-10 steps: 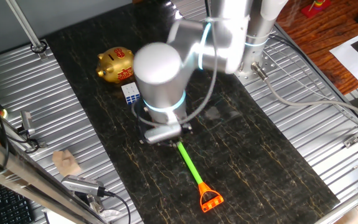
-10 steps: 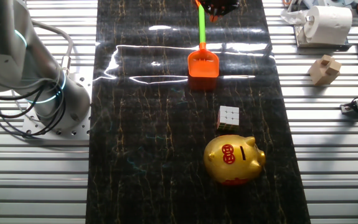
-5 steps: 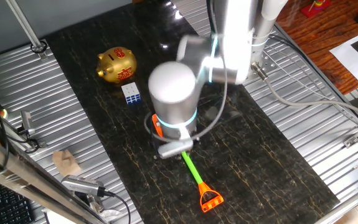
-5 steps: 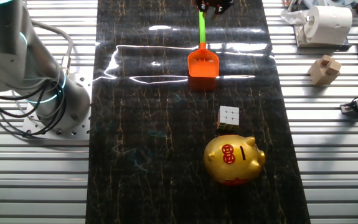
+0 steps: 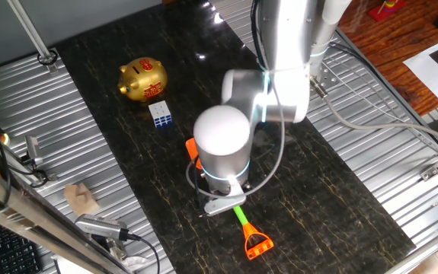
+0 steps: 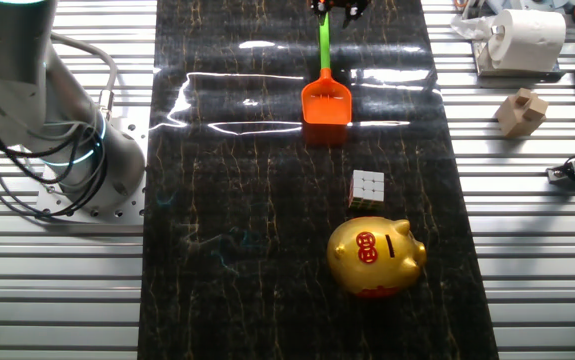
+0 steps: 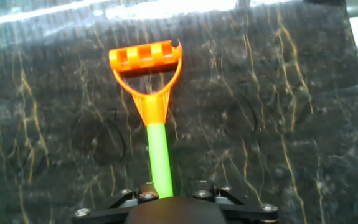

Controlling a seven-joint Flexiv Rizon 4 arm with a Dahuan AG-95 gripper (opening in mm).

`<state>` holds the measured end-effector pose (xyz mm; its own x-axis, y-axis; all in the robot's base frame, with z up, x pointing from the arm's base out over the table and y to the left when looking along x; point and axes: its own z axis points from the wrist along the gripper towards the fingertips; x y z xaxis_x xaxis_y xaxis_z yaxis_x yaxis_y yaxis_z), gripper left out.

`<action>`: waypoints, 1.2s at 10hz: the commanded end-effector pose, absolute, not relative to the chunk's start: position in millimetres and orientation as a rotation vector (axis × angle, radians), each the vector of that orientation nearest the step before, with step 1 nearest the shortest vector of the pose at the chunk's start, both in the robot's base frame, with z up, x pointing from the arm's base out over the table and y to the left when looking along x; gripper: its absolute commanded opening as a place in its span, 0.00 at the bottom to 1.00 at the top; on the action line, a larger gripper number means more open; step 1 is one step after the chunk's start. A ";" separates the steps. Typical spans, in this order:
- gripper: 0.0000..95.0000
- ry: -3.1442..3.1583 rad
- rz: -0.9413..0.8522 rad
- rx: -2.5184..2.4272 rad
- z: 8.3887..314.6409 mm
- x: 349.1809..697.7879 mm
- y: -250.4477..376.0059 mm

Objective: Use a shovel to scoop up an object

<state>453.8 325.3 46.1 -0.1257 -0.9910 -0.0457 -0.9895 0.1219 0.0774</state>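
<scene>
Arm over the shovel shaft on the dark mat

Arm carries the gripper; it is partly open and grips nothing. Piggy bank sits nearest in the other fixed view, cube just beyond it. Shovel lies flat farther off, blade toward the cube, well apart

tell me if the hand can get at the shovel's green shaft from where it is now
Probably yes. The hand hangs right over the shovel, whose green shaft runs under it on the bare mat, nothing lying across. Its fingers are partly open and hold nothing.
</scene>
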 end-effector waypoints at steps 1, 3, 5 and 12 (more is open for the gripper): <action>0.40 -2.358 -0.125 2.051 41.9 449.5 326.5; 0.40 -2.365 -0.120 2.048 37.6 443.4 326.5; 0.40 -2.372 -0.117 2.039 36.0 443.4 325.9; 0.40 -2.384 -0.113 2.029 27.5 441.0 322.8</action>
